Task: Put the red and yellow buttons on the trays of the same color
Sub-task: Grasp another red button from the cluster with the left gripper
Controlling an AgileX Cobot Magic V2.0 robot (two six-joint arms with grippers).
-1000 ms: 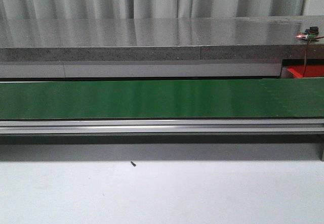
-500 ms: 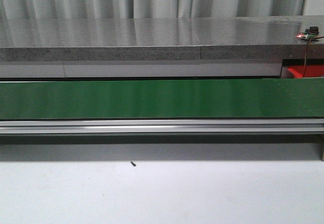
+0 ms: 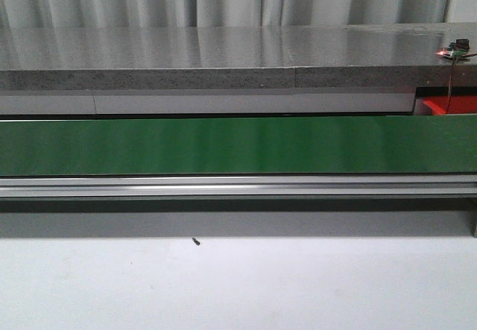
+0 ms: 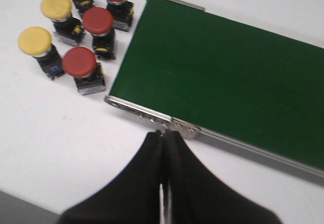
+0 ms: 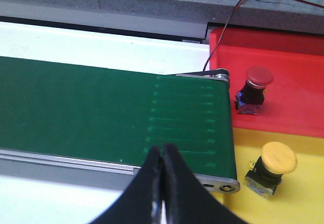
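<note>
1. Front view: a long green belt (image 3: 223, 146) runs across the frame above a metal rail (image 3: 223, 187), with white table (image 3: 238, 285) in front and a grey ledge (image 3: 209, 58) behind. At the far right, a corner of the red tray (image 3: 449, 105) peeks out behind the belt's end. Neither arm appears here.

2. Left wrist view: the left gripper (image 4: 165, 138) hangs over the white surface just beside the belt's metal end, its black fingers pressed together with nothing between them. Beside that belt end stands a cluster of buttons: three with red caps, such as the nearest red button (image 4: 80, 62), and three with yellow caps, such as the outer yellow button (image 4: 35, 41); one yellow cap is cut off by the frame edge.

3. Right wrist view: the right gripper (image 5: 162, 154) is likewise closed and empty, over the belt's near edge. Past the belt's end, one red-capped button (image 5: 254, 88) sits in the red tray, and one yellow-capped button (image 5: 272, 168) sits in a yellow tray (image 5: 304, 198) adjoining it.
</note>
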